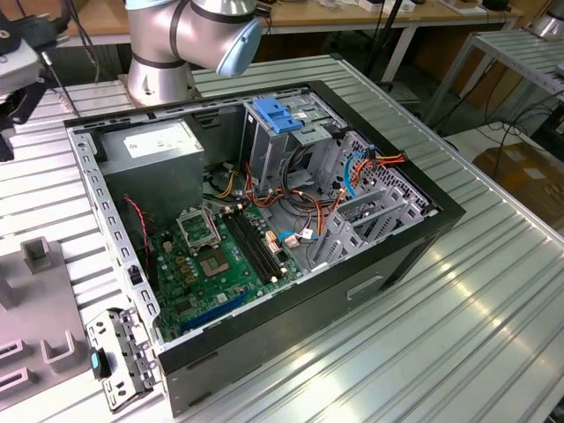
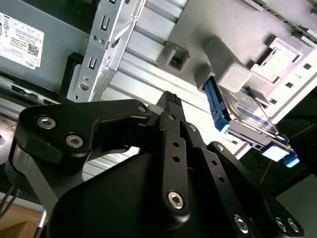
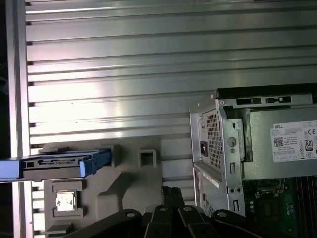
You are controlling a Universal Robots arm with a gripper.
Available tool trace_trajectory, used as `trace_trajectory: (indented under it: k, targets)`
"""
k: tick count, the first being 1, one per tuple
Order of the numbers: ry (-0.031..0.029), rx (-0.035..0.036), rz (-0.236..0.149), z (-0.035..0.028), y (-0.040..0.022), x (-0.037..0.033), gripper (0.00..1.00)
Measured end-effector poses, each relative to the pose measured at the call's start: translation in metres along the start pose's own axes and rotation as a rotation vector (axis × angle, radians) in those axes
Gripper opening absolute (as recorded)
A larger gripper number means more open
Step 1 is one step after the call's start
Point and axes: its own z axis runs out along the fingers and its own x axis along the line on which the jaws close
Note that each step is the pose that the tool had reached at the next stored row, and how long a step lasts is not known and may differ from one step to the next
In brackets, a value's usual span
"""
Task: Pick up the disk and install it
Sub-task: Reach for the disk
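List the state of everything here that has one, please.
disk, standing on edge in the grey holder, not yet picked up.
pincer, shut, empty, apart from the disk.
computer case, lying on its side, open, interior exposed.

You can see a white printed label [image 3: 294, 142] with a square code on the grey power-supply box [image 3: 257, 148] in both wrist views; its small print is too fine to read.

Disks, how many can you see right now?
1. The disk sits in the grey holder on the table, beside the case, in both wrist views. More may be hidden inside the case's bays.
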Motion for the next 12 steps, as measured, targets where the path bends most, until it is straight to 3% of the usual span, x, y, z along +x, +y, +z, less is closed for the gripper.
trace_trajectory:
  k: [4, 12]
  targets:
    - [0.0002, 0.0, 0.0, -0.0001, -0.0012, 0.0172, 0.11]
    - [0.0011, -0.0005, 0.0, 0.0, -0.0044, 0.0614, 0.11]
